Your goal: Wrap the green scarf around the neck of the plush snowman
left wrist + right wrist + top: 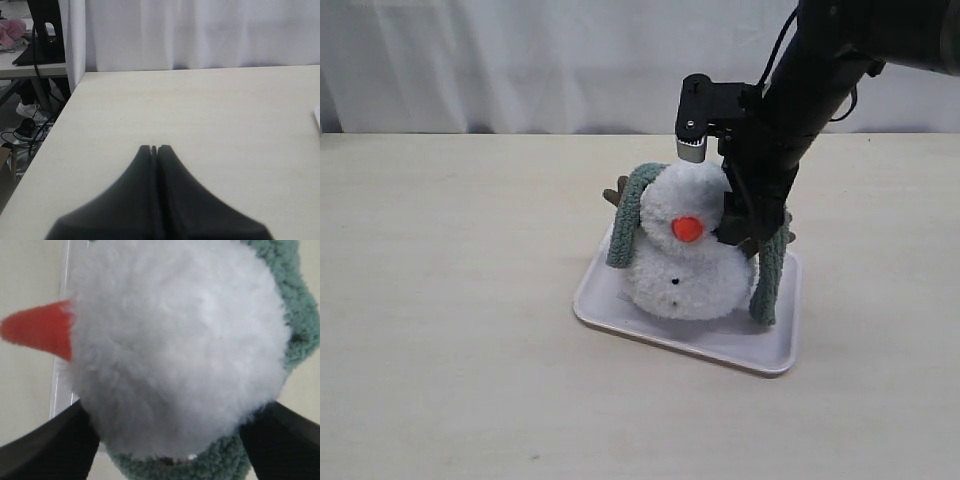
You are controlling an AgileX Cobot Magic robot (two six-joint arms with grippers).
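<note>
Snowman [682, 262]: upright on white tray [760, 350], mid-worktop [450, 300]. Scarf [623, 228]: draped behind the neck, one end hanging down each side of the body. Right gripper [167, 435]: at the head, jaws spread, straddling it. Left gripper [155, 148]: jaws pressed together, over the worktop.

readable text: none | labels, brands: none | numbers, signs: none | views: all three
</note>
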